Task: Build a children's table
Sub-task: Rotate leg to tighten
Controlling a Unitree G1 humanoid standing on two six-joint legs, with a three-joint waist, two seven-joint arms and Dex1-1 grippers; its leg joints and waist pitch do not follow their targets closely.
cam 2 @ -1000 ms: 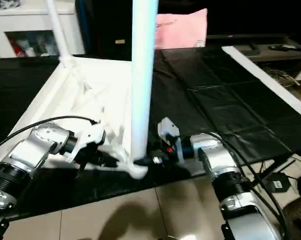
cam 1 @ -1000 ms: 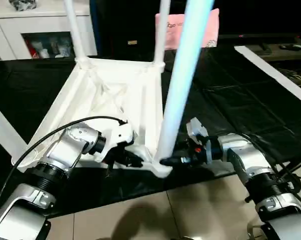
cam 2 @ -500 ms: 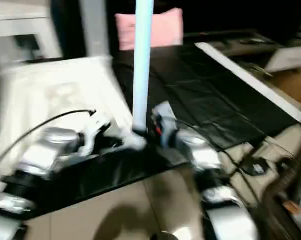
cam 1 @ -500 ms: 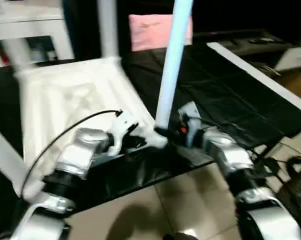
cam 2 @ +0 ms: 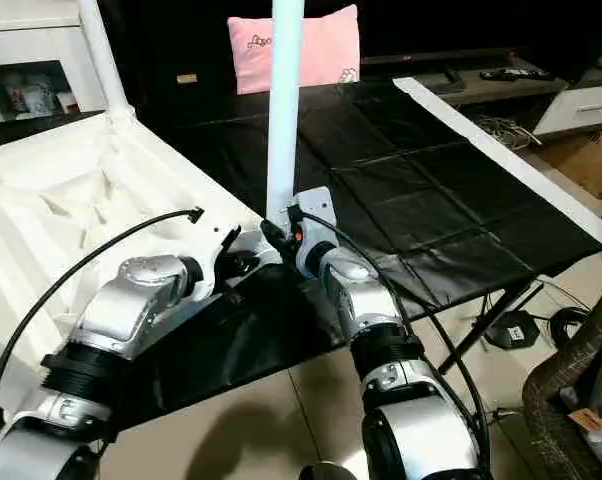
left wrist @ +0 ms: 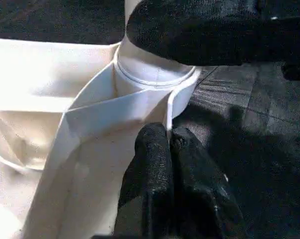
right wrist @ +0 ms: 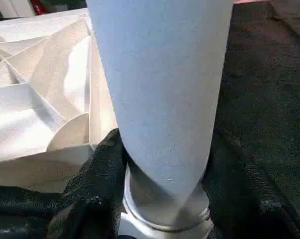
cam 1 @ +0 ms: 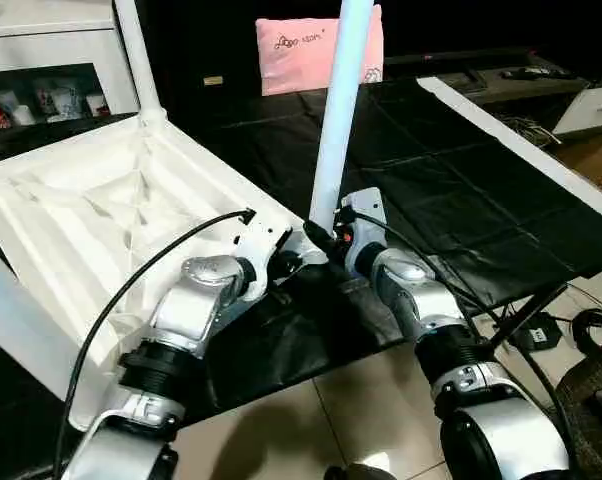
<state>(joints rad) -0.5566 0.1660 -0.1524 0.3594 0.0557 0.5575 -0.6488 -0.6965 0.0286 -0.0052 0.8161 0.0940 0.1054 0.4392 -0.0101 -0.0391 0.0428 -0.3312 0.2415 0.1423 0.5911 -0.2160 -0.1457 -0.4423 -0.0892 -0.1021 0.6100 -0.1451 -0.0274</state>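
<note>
The upturned children's table (cam 1: 101, 220) has swung round on the counter (cam 1: 461, 190). Right end effector (cam 1: 321, 238) grasps the 3 o'clock tube leg (cam 1: 336, 120) at its socket; left end effector (left wrist: 169, 144), clenched, braces the rim. Leg appears nearly seated.

Silver ribbed forearms (cam 1: 186, 320), black cable (cam 1: 131, 290), white wrist housings, black padded fingers (left wrist: 155, 169), possibly rubbery.

Smooth white plastic children's table (cam 1: 101, 220) on a matt black cloth-covered surface (cam 1: 451, 200); soft pink fabric pillow (cam 1: 296, 50) behind.
</note>
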